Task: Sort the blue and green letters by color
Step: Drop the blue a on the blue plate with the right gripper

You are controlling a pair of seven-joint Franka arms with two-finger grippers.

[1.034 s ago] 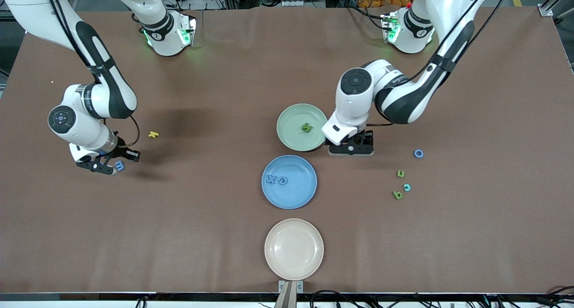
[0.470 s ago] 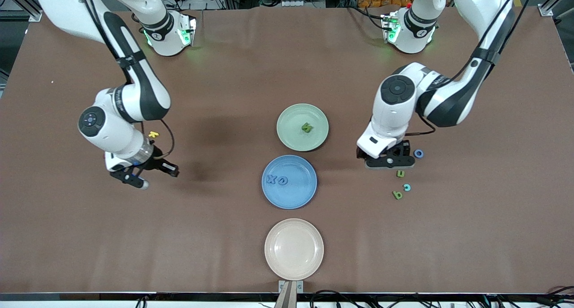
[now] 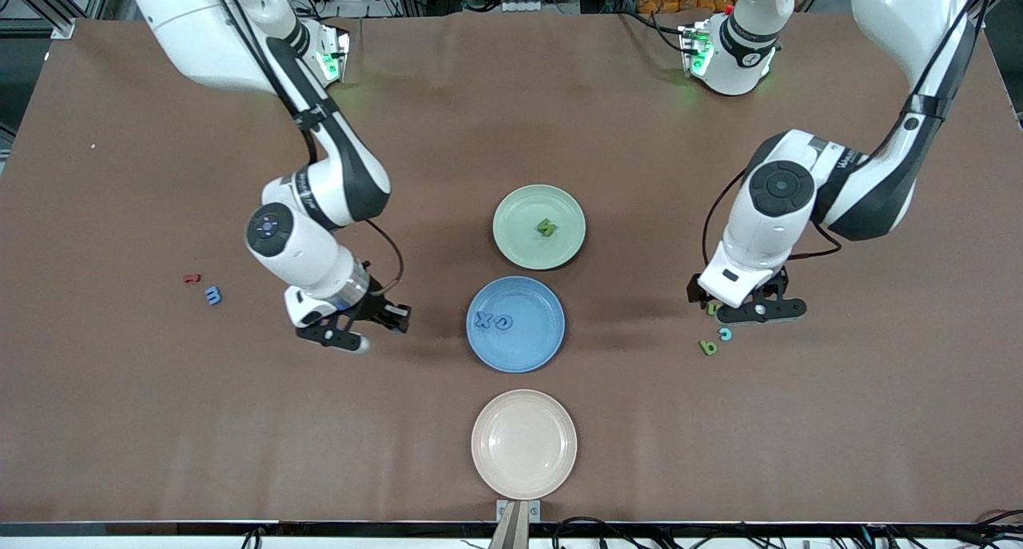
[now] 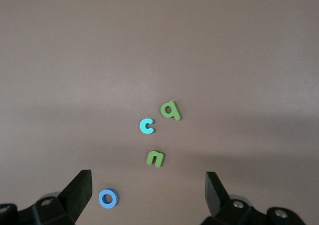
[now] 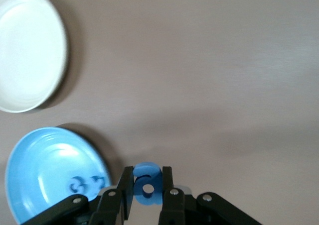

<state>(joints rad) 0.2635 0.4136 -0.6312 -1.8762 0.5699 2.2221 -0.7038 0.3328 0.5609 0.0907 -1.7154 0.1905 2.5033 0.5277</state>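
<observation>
My right gripper (image 3: 354, 331) hangs over the bare table just beside the blue plate (image 3: 534, 353), shut on a blue letter (image 5: 147, 186). Two blue letters (image 3: 494, 320) lie in that plate. One green letter (image 3: 547, 228) lies in the green plate (image 3: 519, 245). My left gripper (image 3: 750, 308) is open above a loose group toward the left arm's end: a green n (image 4: 155, 158), a cyan c (image 4: 146, 126), a green q-shaped letter (image 4: 170, 110) and a blue o (image 4: 108, 198). Another blue letter (image 3: 212, 295) lies toward the right arm's end.
A cream plate (image 3: 523, 443) stands nearest the front camera, in line with the other two plates. A tiny red letter (image 3: 190, 278) lies beside the blue letter toward the right arm's end.
The right arm carried its blue letter from its end of the table toward the blue plate. The left arm swung from beside the green plate to over the loose letters.
</observation>
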